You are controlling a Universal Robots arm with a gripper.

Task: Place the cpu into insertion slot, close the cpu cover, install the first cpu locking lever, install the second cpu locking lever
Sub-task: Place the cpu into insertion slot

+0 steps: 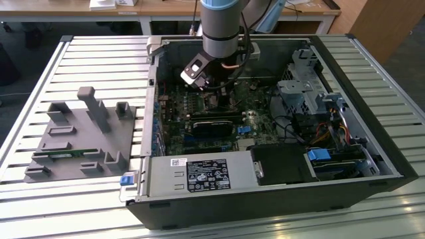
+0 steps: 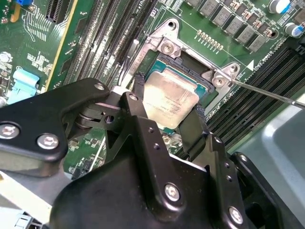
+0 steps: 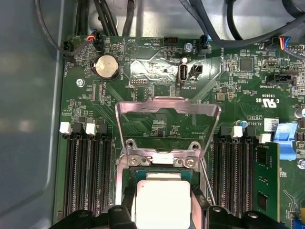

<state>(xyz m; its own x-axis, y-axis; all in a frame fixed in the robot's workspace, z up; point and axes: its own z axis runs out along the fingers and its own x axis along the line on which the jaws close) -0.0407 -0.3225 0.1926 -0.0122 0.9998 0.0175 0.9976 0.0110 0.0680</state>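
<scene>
In both wrist views the cpu (image 2: pixel 169 98) (image 3: pixel 162 200), a silver-grey square chip, sits between my two black fingers (image 2: pixel 137 102), which press on its opposite edges. My gripper (image 2: pixel 167 102) (image 3: pixel 162 205) (image 1: pixel 216 92) is shut on it, right over the insertion slot (image 2: pixel 190 61), whose black frame shows around the chip. Whether the chip rests in the slot or hangs just above it, I cannot tell. The cpu cover (image 3: pixel 167 106) stands open and upright behind the slot. A thin locking lever (image 2: pixel 267 93) (image 3: pixel 206 179) juts out unlatched beside the slot.
Long black memory slots (image 3: pixel 88 176) (image 3: pixel 236 181) flank the socket. The open computer case (image 1: pixel 371 149) holds a power supply (image 1: pixel 199 177), a drive cage (image 1: pixel 302 84) and cables. A grey fixture block (image 1: pixel 79 134) lies on the slatted table at the exterior view's left.
</scene>
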